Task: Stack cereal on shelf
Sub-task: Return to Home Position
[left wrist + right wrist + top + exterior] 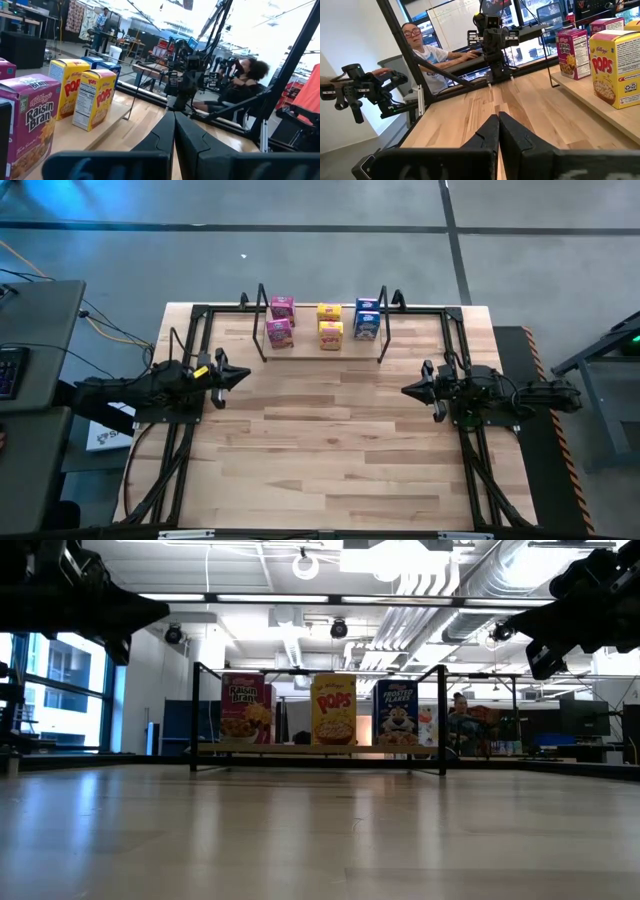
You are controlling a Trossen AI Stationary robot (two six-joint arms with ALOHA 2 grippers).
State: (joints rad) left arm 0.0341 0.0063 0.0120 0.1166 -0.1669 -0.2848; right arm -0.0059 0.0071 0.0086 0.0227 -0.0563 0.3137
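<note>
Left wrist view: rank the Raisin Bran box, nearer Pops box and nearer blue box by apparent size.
Raisin Bran box, partly cropped
then nearer Pops box
then nearer blue box, mostly hidden
Nearness to camera makes true sizes unsure.

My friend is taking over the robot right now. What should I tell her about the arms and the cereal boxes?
Left gripper: shut, empty, over the left side of the table, clear of the shelf.
Right gripper: shut, empty, over the right side.
Cereal: six boxes stand on the shelf in pairs: pink boxes, yellow boxes, blue boxes.
Done: stacking looks finished; no box is seen off the shelf.
Left: probably only parking the arms.
</note>
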